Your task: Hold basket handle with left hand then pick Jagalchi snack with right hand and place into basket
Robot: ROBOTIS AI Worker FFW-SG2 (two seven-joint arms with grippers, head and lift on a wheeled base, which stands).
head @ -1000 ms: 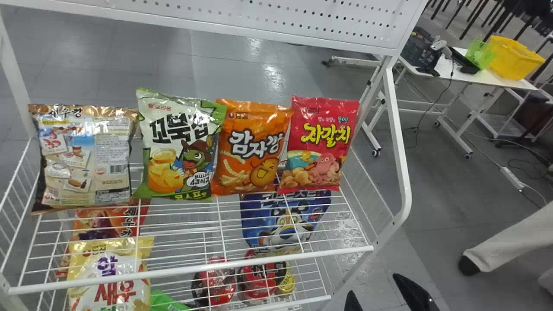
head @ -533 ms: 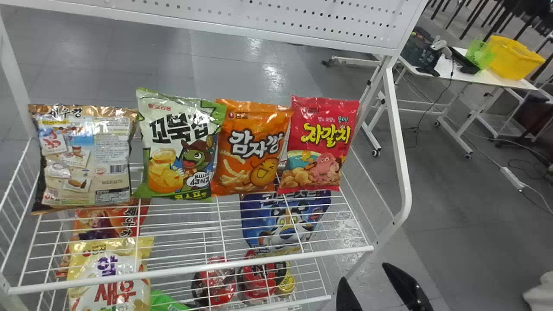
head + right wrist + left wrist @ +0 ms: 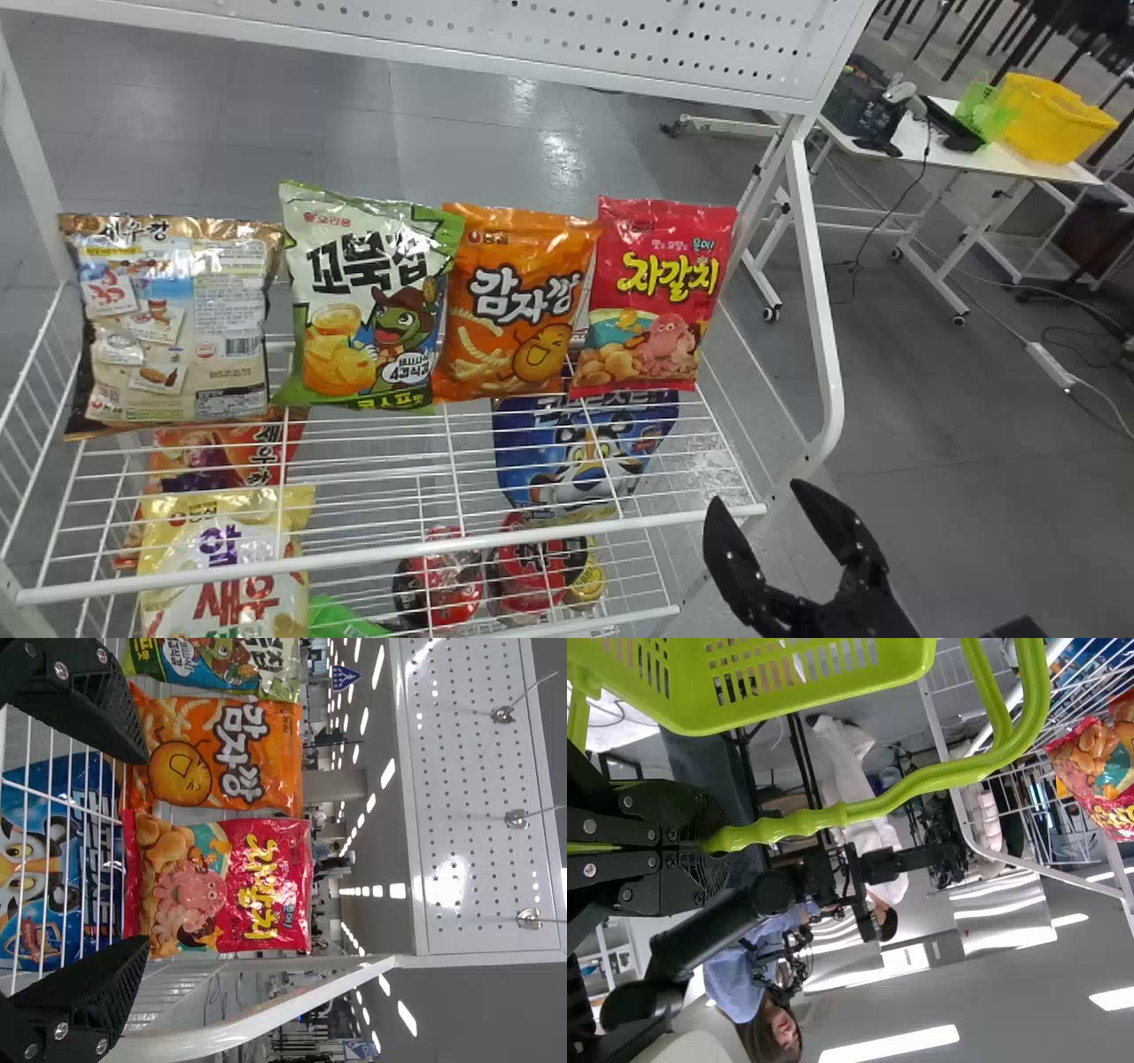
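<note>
Four snack bags (image 3: pixel 656 297) on wire shelf (image 3: pixel 399 547), green basket (image 3: pixel 780 707), handle (image 3: pixel 921 781) gripped

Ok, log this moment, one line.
left gripper: on lime-green basket handle | right gripper: open, empty | shiny red Jagalchi bag: on white wire shelf

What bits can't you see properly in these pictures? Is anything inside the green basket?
- Inside the basket: can't tell; its wall hides it and the left wrist view's top edge cuts it off.
- Back of the Jagalchi snack: head view, hidden by its own front.
- Top of the blue bag: head view, behind the bags above.
- Green thing low down: head view, cut off by the bottom edge.
</note>
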